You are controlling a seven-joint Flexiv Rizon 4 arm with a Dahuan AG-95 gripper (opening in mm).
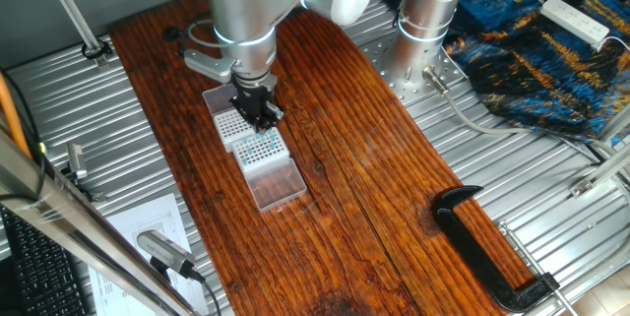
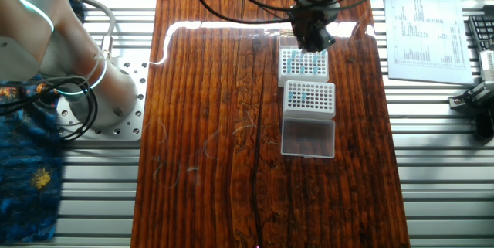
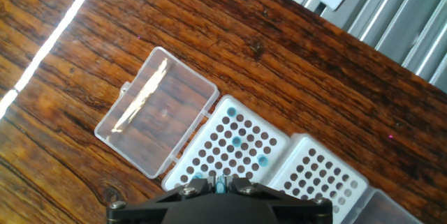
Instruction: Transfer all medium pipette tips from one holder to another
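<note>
Two white perforated holders lie end to end on the wooden table. The holder with the open clear lid (image 3: 230,147) carries a few medium pipette tips (image 3: 238,141), seen as teal dots among empty holes. The other holder (image 3: 318,175) shows two teal tips among its empty holes. My gripper (image 3: 222,182) hangs low over the lidded holder's edge, shut on one teal tip pinched between its fingers. In one fixed view the gripper (image 1: 261,117) stands over the joint between the holders (image 1: 258,149). In the other fixed view the gripper (image 2: 312,42) covers part of the far holder (image 2: 302,64).
The clear hinged lid (image 3: 157,112) lies flat on the wood beside its holder. A black clamp (image 1: 482,247) grips the table's near right edge. Papers (image 2: 424,24) lie on the metal bench beside the table. The arm's base (image 1: 428,21) stands at the back.
</note>
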